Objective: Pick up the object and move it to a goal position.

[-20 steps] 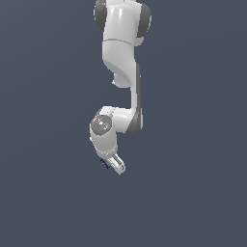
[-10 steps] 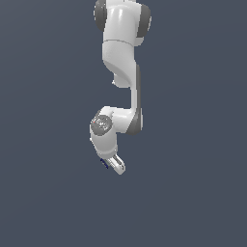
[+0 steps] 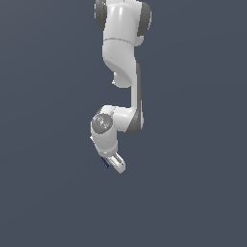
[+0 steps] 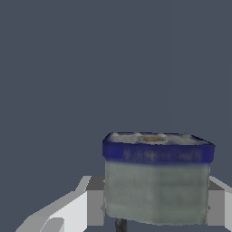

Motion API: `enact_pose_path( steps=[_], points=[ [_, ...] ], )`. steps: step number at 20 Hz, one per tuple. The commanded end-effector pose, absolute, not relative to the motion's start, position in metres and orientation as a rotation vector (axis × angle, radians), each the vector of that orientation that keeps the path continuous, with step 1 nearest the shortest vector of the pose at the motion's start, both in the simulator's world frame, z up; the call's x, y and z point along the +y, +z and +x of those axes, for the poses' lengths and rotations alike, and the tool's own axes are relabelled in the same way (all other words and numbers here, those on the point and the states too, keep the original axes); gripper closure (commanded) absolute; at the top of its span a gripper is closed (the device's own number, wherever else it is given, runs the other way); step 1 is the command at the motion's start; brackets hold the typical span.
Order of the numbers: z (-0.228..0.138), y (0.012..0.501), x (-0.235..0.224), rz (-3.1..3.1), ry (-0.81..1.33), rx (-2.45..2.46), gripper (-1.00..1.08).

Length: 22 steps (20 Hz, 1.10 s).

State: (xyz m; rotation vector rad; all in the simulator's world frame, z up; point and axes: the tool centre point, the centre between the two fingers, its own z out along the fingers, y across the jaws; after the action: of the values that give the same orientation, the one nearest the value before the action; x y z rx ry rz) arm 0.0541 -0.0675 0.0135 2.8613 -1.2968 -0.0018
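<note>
A: Where's the object?
B: Between the fingers of the hand, grey with a blue rim.
A: So the hand's closed?
B: Pinching the object, a finger against each side

exterior view distant, facing the whole arm, wrist view close behind the pincer, both sharing the object

A bare simulated scene is shown, not a real room. Only a flat, uniform slate-grey backdrop is rendered around the white arm.
</note>
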Motion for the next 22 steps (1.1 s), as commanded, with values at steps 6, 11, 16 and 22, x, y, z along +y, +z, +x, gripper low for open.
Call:
enact_pose_path(
  steps=[6,11,16,22],
  points=[
    [0.034,0.018,-0.062,2.862,-0.001,-1.297,1.08],
    [0.011,0.024,-0.055,2.862,-0.001,-1.297,1.08],
    [-0.014,0.03,-0.048,2.862,-0.001,-1.297,1.08],
    [-0.036,0.035,-0.042,2.862,-0.001,-1.297,1.08]
  ],
)
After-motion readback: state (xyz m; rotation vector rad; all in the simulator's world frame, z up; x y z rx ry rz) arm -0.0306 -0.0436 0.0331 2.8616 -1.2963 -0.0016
